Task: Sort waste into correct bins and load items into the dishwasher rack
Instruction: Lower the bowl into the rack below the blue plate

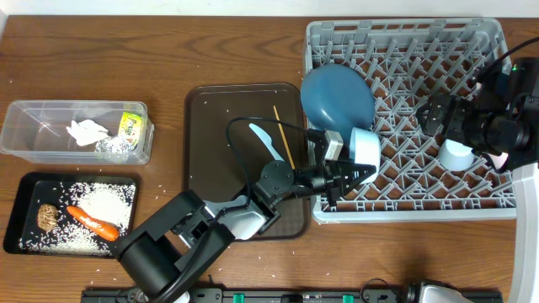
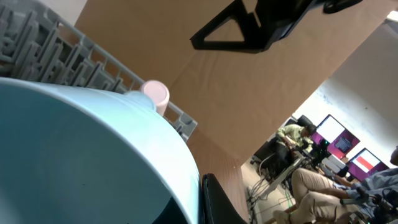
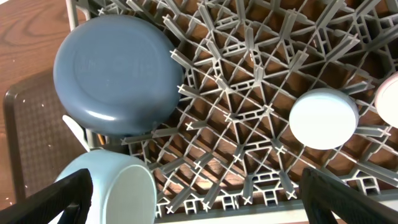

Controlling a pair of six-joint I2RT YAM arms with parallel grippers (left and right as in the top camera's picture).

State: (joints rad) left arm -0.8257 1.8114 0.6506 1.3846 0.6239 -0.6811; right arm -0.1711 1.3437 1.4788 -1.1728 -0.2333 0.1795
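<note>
Overhead, my left jaws grip the pale blue bowl [image 1: 366, 146] above the grey pegged rack's [image 1: 421, 210] counter-front rim; right jaws gape.

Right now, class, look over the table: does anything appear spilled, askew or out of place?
Loose white rice grains mostly lie in the shallow black rectangular tray, but strays speckle the wooden table around it and the dark brown serving tray, which looks like spillage. Nothing else stands out.
</note>
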